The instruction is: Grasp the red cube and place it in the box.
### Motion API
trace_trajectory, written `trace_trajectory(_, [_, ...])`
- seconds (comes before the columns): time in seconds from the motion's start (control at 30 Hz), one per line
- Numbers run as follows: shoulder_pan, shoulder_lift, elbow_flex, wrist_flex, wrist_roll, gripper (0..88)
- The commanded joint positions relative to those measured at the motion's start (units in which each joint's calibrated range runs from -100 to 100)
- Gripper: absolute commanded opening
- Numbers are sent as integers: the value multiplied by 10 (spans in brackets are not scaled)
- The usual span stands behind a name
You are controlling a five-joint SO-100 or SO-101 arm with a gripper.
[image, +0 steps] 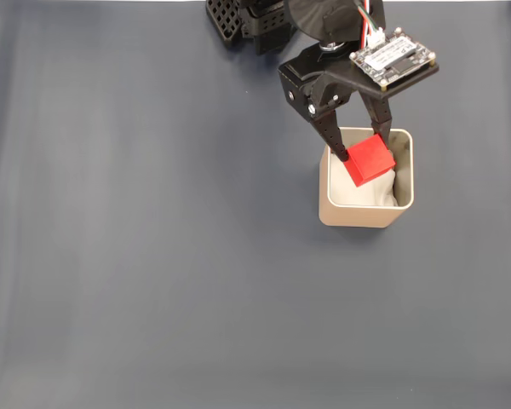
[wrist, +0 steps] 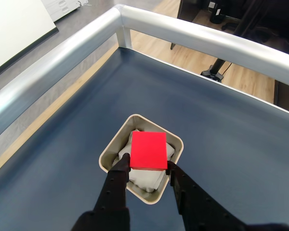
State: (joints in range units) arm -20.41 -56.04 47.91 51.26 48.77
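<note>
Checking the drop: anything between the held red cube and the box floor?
Only the white paper lining shows beneath the red cube, held by the gripper above the box, per the wrist view.

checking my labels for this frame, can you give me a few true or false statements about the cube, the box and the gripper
1. The gripper is shut on the red cube. True.
2. The red cube lies on the dark mat beside the box. False: it is held over the box's opening.
3. The box is empty. False: crumpled white paper lines it.
4. In the fixed view the box stands right of centre. True.
5. The box lies tipped on its side. False: it stands upright, opening up.
</note>
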Motion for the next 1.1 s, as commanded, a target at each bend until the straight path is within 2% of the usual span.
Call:
trace_trajectory(0.0, [6,-15,-1,1,3,100])
trace_trajectory(0.37, [3,-14,1,1,3,120])
trace_trajectory(0.8, [11,-9,-3,-2,6,387])
trace_trajectory(1.07, [17,-13,0,-3,8,455])
